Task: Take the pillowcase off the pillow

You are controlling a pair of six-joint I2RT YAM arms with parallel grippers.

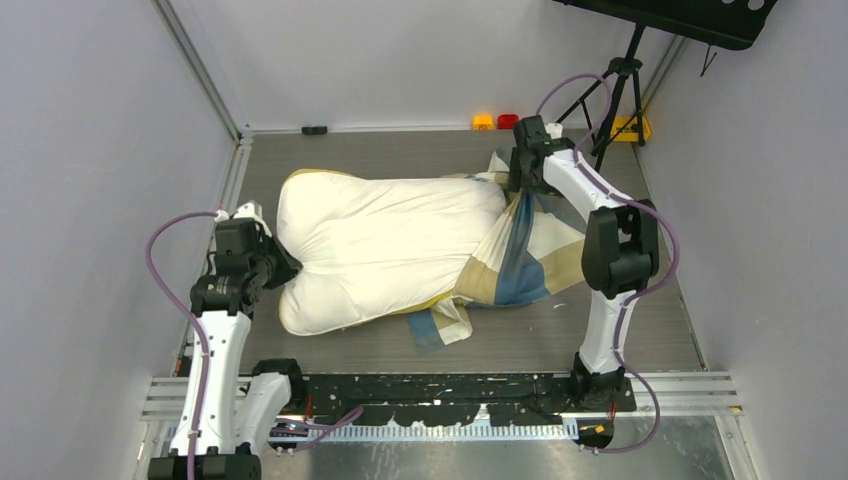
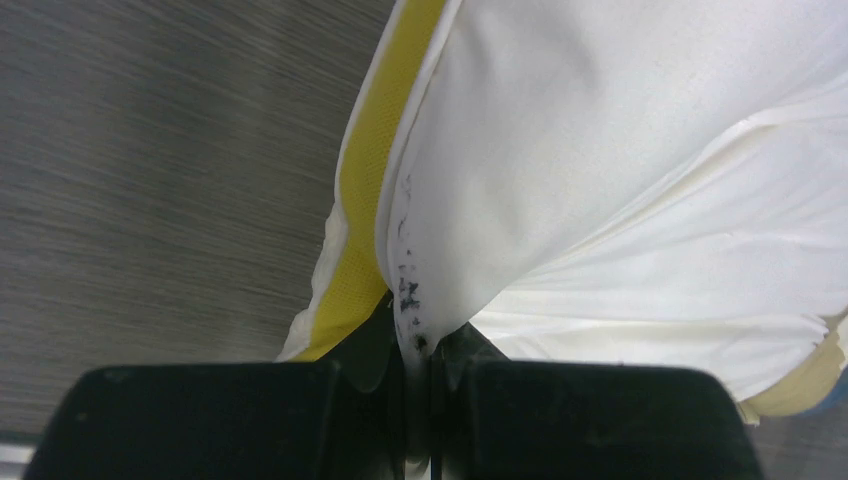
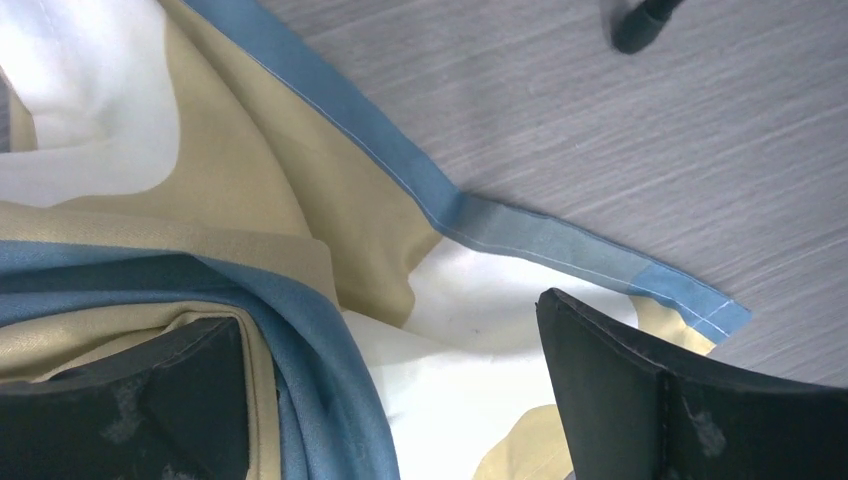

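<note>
The cream-white pillow (image 1: 385, 245) lies across the middle of the table, mostly bare, with its yellow edge showing. The checked blue, tan and white pillowcase (image 1: 525, 250) is bunched over its right end. My left gripper (image 1: 283, 270) is shut on the pillow's left edge; the left wrist view shows white fabric (image 2: 600, 170) and yellow piping (image 2: 365, 180) pinched between the fingers (image 2: 420, 370). My right gripper (image 1: 520, 182) is open over the pillowcase's far right corner; its fingers (image 3: 620, 380) straddle folds of the pillowcase (image 3: 330, 300).
A black tripod (image 1: 615, 95) stands at the back right, its foot in the right wrist view (image 3: 640, 22). Orange, red and yellow items (image 1: 495, 122) sit along the back wall. Grey walls close in the left, back and right sides.
</note>
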